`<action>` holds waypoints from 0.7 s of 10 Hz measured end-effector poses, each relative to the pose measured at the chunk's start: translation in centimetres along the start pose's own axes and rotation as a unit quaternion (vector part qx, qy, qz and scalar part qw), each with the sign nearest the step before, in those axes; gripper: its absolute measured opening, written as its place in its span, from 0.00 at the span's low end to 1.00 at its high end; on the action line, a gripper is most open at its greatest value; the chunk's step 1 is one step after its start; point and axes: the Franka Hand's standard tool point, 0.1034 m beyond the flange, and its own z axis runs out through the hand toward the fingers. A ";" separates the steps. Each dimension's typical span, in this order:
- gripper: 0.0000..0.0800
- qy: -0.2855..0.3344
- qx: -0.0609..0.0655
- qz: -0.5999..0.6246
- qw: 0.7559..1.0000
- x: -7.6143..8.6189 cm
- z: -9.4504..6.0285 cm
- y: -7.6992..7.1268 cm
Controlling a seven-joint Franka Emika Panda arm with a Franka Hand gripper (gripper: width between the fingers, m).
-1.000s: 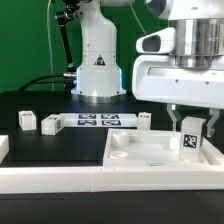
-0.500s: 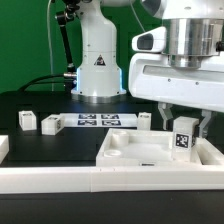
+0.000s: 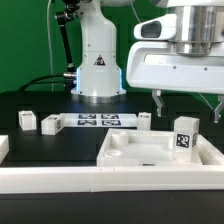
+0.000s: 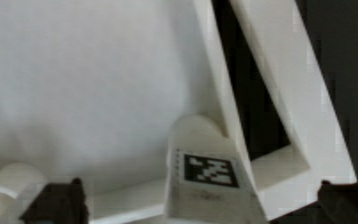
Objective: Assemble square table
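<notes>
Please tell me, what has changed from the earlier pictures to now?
The gripper has opened, let go of the tagged leg and risen above it. The leg stands upright on the square tabletop, which slid a little toward the exterior view's left. The three loose legs and the marker board stayed where they were.

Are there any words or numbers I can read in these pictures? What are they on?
No words or numbers can be read anywhere.
On the arm's base: a small triangle sign, too blurred to read anything in it.
On the marker board: black-and-white square patterns, no letters.
On the upright leg: two black-and-white square patterns, no letters.
</notes>
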 end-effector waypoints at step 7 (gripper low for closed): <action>0.81 -0.001 -0.003 -0.010 1.000 -0.5 0.1 -0.4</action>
